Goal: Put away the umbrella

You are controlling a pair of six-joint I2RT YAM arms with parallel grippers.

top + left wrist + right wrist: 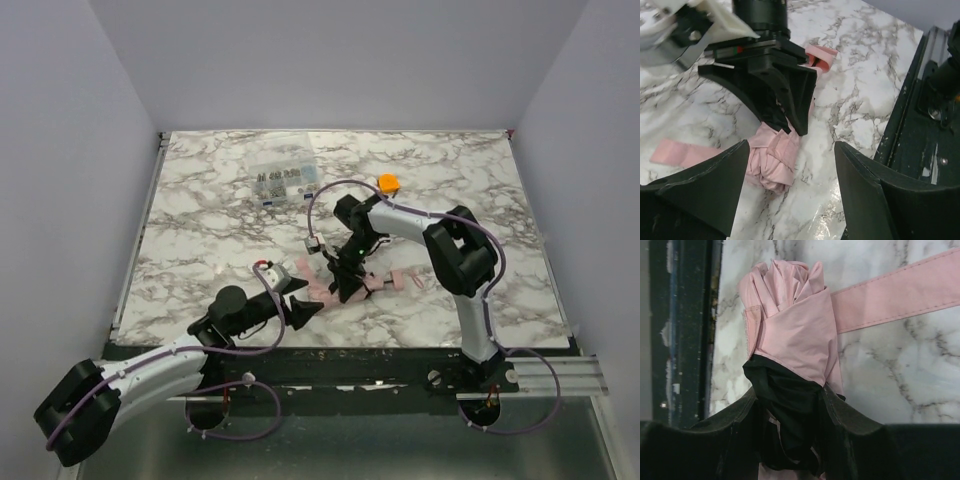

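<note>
Right wrist view: your right end effector (790,392) clenches the rolled pink umbrella (795,330) at its dark band (775,374), low centre of frame on the counter (890,370). Expect light, soft, slippery fabric; grip the firm roll, not the loose strap (890,295). Left end effector (790,170) hangs spread.

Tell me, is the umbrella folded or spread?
Folded. The umbrella is a tight pink roll, gripped by the right hand; its strap lies loose on the table, not wrapped around it.
</note>
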